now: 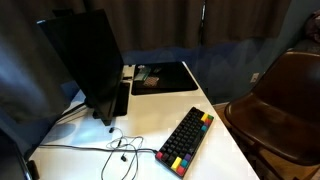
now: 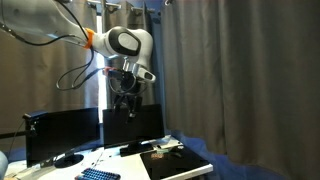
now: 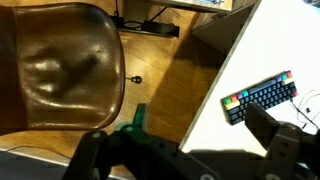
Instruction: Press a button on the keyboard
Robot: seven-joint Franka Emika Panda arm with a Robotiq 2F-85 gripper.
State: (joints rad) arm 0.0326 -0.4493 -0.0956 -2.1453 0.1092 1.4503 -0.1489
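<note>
The keyboard [image 1: 187,140] lies diagonally near the white table's [image 1: 222,152] edge, with cables [image 1: 120,150] just beside it. The gripper [image 2: 125,102] hangs high above — open air beneath — fingers spread apart, grasping nothing. A brown chair [image 1: 280,95] stands past the table's edge.

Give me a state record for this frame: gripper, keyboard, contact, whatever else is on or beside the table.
gripper: open, empty, raised high above the table
keyboard: flat on the white table, coloured keys along one long edge
contact: none; gripper well clear of the keys
monitor: black, upright on its stand at the far end
mat: black, flat, beyond the keyboard
cables: loose on the table beside the keyboard
chair: brown, next to the table
press: not yet done
</note>
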